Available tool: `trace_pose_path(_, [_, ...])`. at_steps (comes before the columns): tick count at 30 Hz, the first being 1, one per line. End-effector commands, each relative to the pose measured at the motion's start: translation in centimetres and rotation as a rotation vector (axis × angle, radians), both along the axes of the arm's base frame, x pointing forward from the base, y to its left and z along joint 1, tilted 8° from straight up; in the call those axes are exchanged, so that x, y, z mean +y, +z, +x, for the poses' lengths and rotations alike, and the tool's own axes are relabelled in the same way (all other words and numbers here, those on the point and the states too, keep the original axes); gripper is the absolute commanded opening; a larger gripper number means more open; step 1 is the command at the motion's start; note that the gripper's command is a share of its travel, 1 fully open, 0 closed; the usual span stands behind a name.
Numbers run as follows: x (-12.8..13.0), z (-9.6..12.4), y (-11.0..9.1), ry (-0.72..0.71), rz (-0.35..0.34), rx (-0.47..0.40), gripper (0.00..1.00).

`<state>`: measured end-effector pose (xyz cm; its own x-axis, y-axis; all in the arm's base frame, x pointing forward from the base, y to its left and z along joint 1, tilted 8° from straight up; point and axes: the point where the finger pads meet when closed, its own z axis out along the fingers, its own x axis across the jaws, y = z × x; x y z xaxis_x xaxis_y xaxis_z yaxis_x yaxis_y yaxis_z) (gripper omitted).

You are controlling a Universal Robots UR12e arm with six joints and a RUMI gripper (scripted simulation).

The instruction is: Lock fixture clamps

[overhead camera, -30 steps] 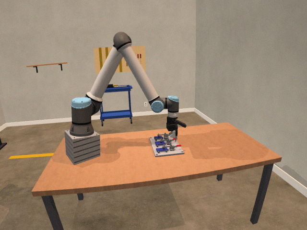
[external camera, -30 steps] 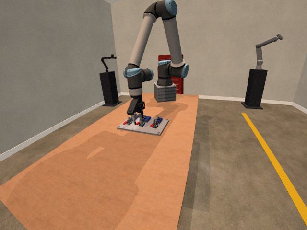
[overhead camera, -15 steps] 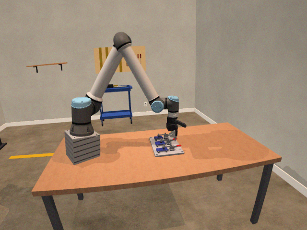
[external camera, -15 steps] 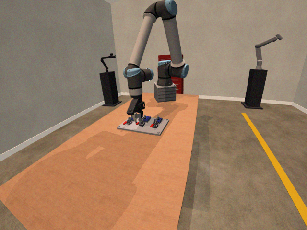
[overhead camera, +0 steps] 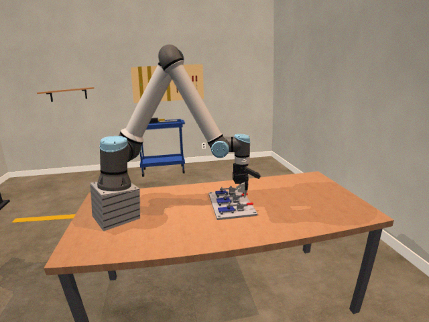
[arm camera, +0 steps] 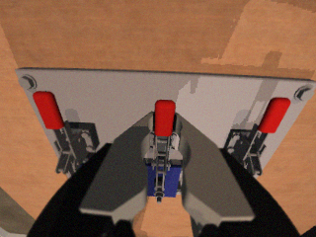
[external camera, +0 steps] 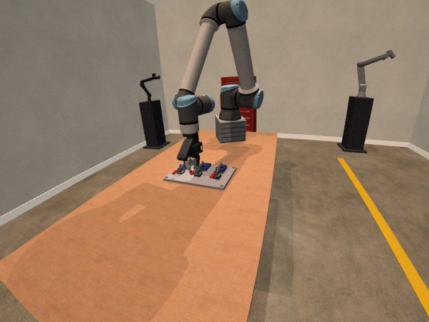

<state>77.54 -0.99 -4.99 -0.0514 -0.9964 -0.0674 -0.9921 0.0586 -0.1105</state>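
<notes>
A grey fixture plate (overhead camera: pixel 238 215) (external camera: pixel 194 182) (arm camera: pixel 118 89) lies on the wooden table (overhead camera: pixel 208 242). It carries three toggle clamps with red handles, each over a blue part. My gripper (overhead camera: pixel 242 191) (external camera: pixel 192 167) (arm camera: pixel 163 114) is down over the middle clamp, its fingers shut on the clamp's handle (arm camera: pixel 164 117) just below the red grip. The blue part (arm camera: pixel 167 181) shows under the clamp bar between my fingers. The left clamp's handle (arm camera: pixel 47 110) (external camera: pixel 175 171) and the right clamp's handle (arm camera: pixel 274 115) (external camera: pixel 212 175) are free at either side. I cannot tell whether any clamp is locked.
The arm's grey base block (overhead camera: pixel 114 206) (external camera: pixel 230 129) stands on the table's far end. Two black pedestals with small arms (external camera: pixel 152 123) (external camera: pixel 356 123) stand on the floor. A blue cart (overhead camera: pixel 162 145) is by the wall.
</notes>
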Motion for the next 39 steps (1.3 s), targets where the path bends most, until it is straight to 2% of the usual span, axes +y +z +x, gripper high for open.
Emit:
trace_pose_path(1, [-0.01,0.06,0.09,0.000,0.000,-0.002,0.00])
trace_pose_path(39, [0.01,0.32,-0.39,0.000,0.000,-0.001,0.00])
